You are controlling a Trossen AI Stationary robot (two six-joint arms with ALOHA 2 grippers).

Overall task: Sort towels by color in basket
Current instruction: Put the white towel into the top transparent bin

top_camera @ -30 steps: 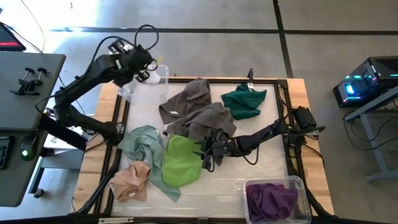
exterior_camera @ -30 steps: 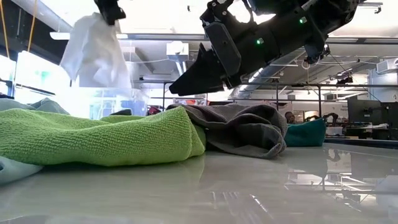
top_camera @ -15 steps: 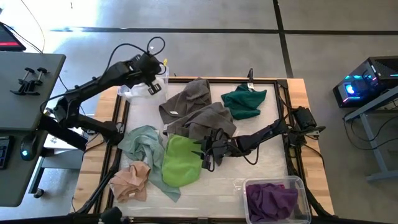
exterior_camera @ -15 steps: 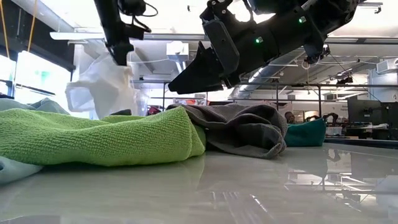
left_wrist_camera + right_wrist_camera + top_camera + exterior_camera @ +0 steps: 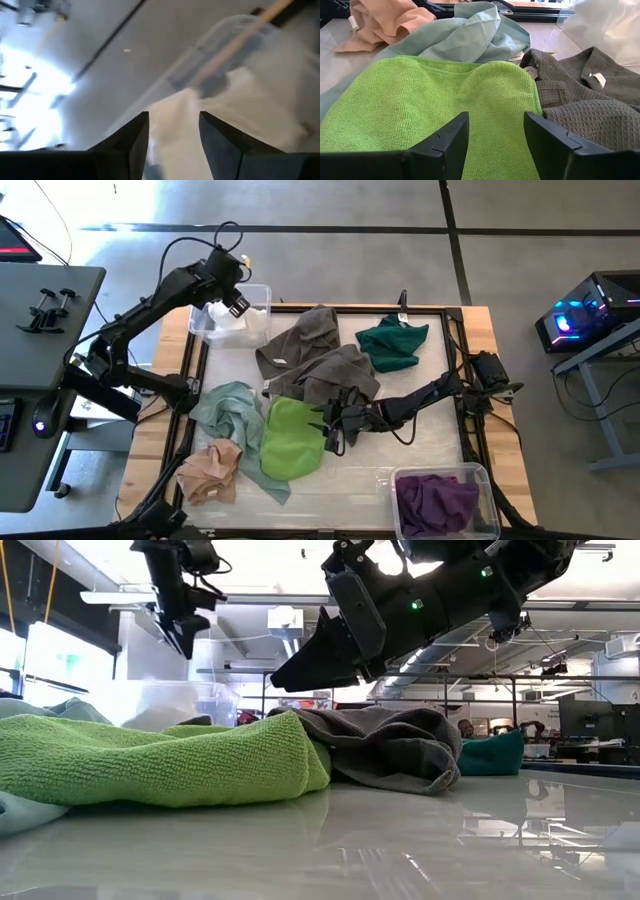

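Note:
My left gripper (image 5: 235, 302) hangs open over the clear bin (image 5: 255, 292) at the table's far left corner. The white towel (image 5: 232, 326) lies in that bin, below the fingers (image 5: 135, 137) and apart from them. My right gripper (image 5: 328, 430) stands open just above the lime green towel (image 5: 435, 100), near the table's middle, touching nothing. Two grey towels (image 5: 312, 332) (image 5: 340, 372) lie beyond it, one overlapping the other. The dark teal towel (image 5: 392, 342) lies at the far right. The pale mint towel (image 5: 232, 410) and the peach towel (image 5: 208, 470) lie at the near left.
A second clear bin (image 5: 478, 472) at the near right corner holds the purple towel (image 5: 438, 502). A dark frame rail (image 5: 455, 380) runs along the table's right side. Bare tabletop shows between the far-left bin and the mint towel.
My left gripper has come down over the far-left bin with the white towel hanging below it, then let go. The towel has dropped into the bin and no longer hangs in the low view. My right gripper has kept still.

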